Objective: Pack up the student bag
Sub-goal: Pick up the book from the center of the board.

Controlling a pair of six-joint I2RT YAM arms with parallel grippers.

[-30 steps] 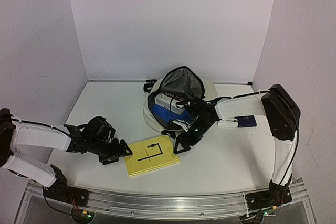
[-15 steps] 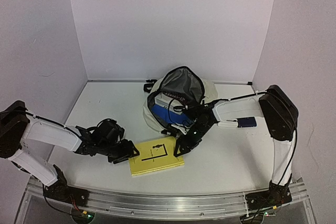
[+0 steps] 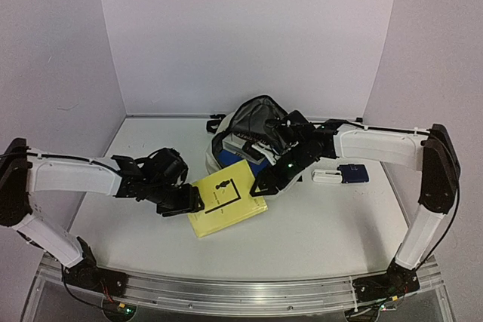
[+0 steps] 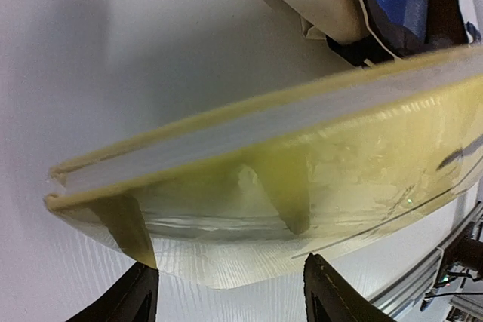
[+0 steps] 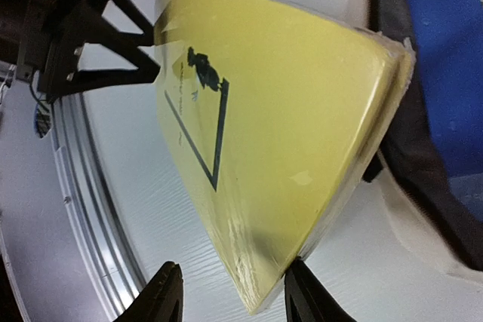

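A yellow book [image 3: 226, 197] hangs tilted just above the table in front of the student bag [image 3: 256, 118], a cream backpack standing open with grey lining. My left gripper [image 3: 192, 203] holds the book's left corner, and in the left wrist view the book [image 4: 302, 156] fills the space above my left gripper [image 4: 234, 292]. My right gripper [image 3: 260, 186] holds the opposite corner beside the bag's mouth. In the right wrist view the book's [image 5: 279, 126] corner sits inside my right gripper [image 5: 234, 292], one finger against the page edge. A blue item [image 3: 230, 157] lies inside the bag.
A small blue and white object [image 3: 343, 175] lies on the table right of the bag, under the right forearm. The metal rail [image 3: 226, 292] runs along the near edge. Walls close in the left, right and back sides.
Both grippers closed on the book's corners. The book has come up off the table, turned, and moved toward the bag's mouth. The right arm has lifted.
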